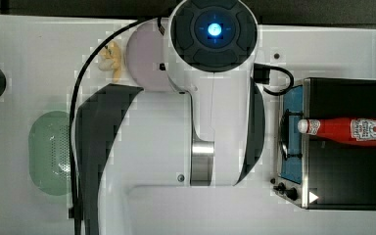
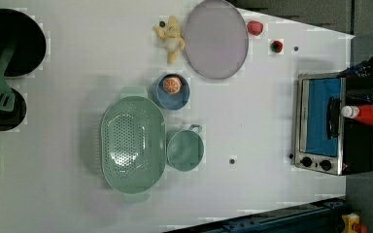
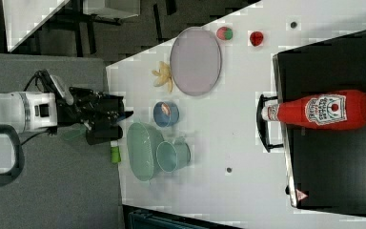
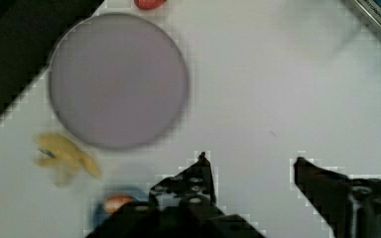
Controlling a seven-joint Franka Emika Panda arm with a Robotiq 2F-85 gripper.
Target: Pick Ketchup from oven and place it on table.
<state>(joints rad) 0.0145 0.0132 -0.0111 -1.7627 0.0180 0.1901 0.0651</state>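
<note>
1. Step in hand, by the look of it: the approach. Nothing grabbed yet. Black two-finger gripper (image 4: 250, 161) hanging partly open and empty above the large flat white tabletop (image 4: 278, 89), with the round lilac plate (image 4: 118, 79) and the yellow plush toy (image 4: 64, 156) below it in the wrist view.
2. Going left to right in the right view: gripper (image 3: 126, 114) at the far left, then the mint green perforated colander (image 3: 143, 150), the small teal cup (image 3: 171, 155) and the blue bowl holding an orange slice (image 3: 166, 113), then bare table, then the boxy black toaster oven with bar handle (image 3: 333, 52) at the right.
3. Slim red plastic ketchup bottle with white cap (image 3: 321, 110) lying on its side on top of the oven, not inside, cap poking out past the front edge over the handle. Well apart from the gripper, off to the right view's right.
4. To do it well, probably: travel high enough to clear the bowls, come down over the bottle's middle (image 1: 345, 130), and set the open fingers across its narrow width, not along its length.
5. Probably worth squeezing gently, since a round bottle could roll on that flat top.
</note>
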